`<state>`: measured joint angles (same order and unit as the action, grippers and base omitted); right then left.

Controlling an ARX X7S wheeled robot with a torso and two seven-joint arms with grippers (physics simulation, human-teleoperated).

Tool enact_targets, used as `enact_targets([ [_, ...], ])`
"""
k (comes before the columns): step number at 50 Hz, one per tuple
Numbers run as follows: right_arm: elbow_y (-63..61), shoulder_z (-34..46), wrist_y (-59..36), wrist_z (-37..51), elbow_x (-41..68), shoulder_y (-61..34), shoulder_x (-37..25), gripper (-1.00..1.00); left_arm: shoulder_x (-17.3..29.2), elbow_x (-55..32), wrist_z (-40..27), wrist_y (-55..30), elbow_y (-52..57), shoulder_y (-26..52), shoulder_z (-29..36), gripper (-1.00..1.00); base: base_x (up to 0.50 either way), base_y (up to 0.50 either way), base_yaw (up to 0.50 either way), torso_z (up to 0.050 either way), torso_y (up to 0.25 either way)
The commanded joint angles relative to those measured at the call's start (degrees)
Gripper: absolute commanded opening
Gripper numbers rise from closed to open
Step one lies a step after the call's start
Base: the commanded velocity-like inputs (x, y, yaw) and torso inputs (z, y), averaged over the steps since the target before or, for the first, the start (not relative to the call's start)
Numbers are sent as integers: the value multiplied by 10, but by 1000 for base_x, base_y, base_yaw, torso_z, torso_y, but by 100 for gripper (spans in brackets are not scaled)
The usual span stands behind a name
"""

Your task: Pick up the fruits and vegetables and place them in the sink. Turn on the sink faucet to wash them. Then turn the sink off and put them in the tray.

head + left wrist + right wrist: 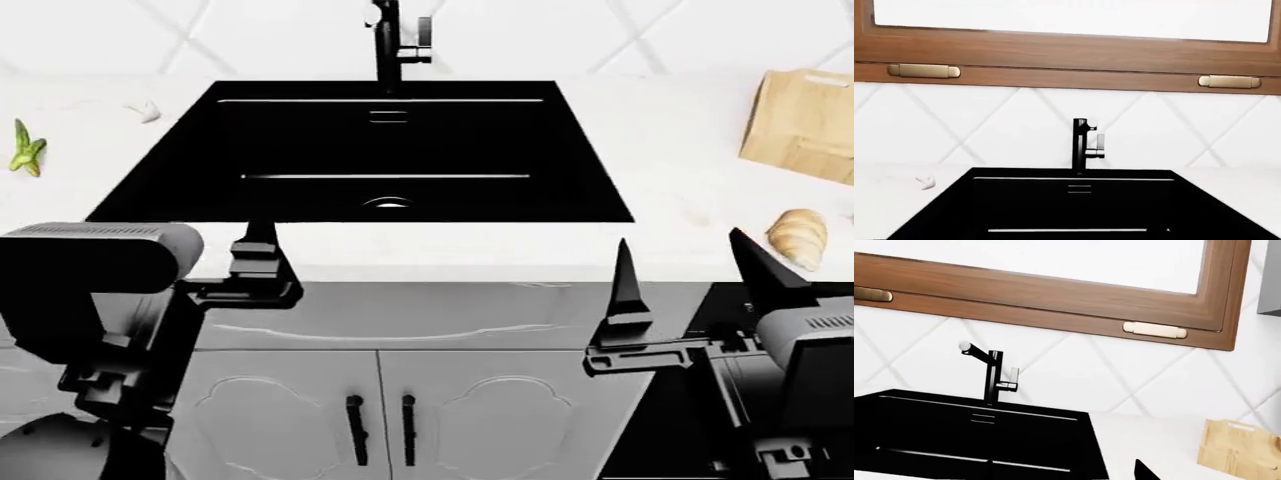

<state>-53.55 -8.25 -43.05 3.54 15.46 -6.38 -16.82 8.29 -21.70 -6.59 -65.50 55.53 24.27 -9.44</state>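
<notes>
Green stalks, a small asparagus bunch [26,148], lie at the far left edge of the white worktop [694,150], well away from the black sink [174,170], and a pale garlic piece [142,110] sits nearer the sink's back left corner. Both lie forward and to the left of the left hand [258,262], which is held in front of the cabinet, above the worktop's level. Only one dark finger of it shows, so I cannot tell how far it is open; nothing seems to be in it. The right hand [694,270] stands wide open and empty, fingers pointing up, over on the far side of the basin near the croissant [798,238]. So the left arm is clearly the nearer one. The bunch's long axis runs roughly away from the robot, slightly tilted. The sink is empty, the faucet [390,40] stands behind it, and the wooden tray [801,125] leans at the right.
</notes>
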Motion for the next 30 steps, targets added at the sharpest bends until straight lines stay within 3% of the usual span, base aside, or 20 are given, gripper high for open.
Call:
enact_targets([
  [1, -47, -8, -90, 0, 50, -55, -13, 100, 5, -41, -9, -78, 33, 56, -42, 100, 0, 500, 0, 50, 0],
  [7, -49, -10, -100, 2, 64, -62, -15, 100, 11, -48, -16, -75, 30, 56, -41, 100, 0, 500, 0, 50, 0],
  [25, -54, 5, -128, 24, 95, -88, -31, 100, 21, -80, -39, -91, 29, 70, -50, 100, 1, 0, 500, 50, 0],
  [30, -54, 5, -137, 29, 108, -99, -33, 100, 22, -90, -45, -102, 27, 78, -51, 100, 1, 0, 500, 5, 0],
])
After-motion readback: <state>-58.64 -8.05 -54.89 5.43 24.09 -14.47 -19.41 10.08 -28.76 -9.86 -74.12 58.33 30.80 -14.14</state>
